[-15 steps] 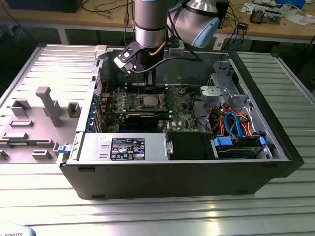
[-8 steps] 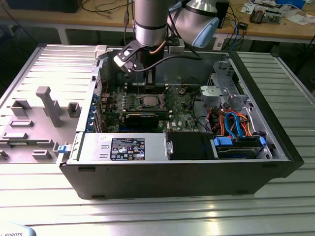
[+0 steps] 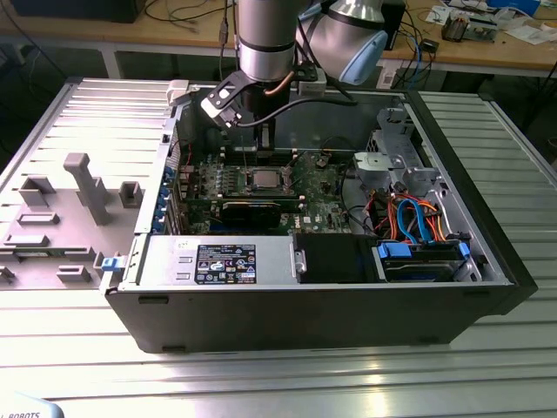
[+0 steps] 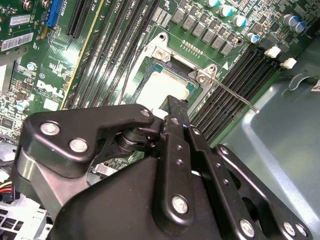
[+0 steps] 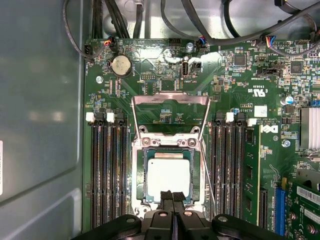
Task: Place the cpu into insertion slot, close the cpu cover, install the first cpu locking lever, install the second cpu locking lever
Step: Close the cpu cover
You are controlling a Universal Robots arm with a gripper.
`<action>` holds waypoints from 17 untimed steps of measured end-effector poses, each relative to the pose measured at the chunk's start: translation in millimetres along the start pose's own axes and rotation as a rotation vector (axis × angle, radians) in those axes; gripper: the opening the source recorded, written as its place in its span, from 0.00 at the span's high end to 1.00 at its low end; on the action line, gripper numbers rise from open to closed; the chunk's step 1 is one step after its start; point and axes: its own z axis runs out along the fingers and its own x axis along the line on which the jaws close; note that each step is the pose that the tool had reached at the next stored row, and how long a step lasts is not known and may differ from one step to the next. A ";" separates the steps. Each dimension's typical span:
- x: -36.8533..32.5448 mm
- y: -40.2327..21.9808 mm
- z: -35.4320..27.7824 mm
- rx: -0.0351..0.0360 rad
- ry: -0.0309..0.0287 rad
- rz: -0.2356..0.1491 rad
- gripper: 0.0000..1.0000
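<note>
Keep cpu (image 5: 169,175) flat, seated in slot (image 5: 145,176). Mind cover (image 5: 170,96), tipped back open. With end effector (image 5: 173,196) closed, empty, tips by cpu edge: probably cover step; swing down evenly, without nudging cpu.

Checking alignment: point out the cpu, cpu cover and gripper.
cpu (image 5: 170,175), first wrist view, middle of face.
cpu cover (image 5: 170,96), first wrist view, frame's end bar.
gripper (image 5: 173,195), first wrist view, between fingertips.

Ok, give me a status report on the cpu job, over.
Claw shut, tips at the cpu's edge. Cpu lying in insertion slot. Cpu cover open, locking lever unlatched beside the socket.
</note>
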 end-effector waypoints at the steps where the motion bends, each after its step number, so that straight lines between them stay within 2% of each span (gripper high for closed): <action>1: 0.0 0.0 0.0 0.0000 0.0000 0.000 0.89; 14: 0.0 0.2 -0.2 0.0001 -0.0004 0.000 0.89; 17: 0.0 0.2 -2.7 0.0001 -0.0003 0.000 0.89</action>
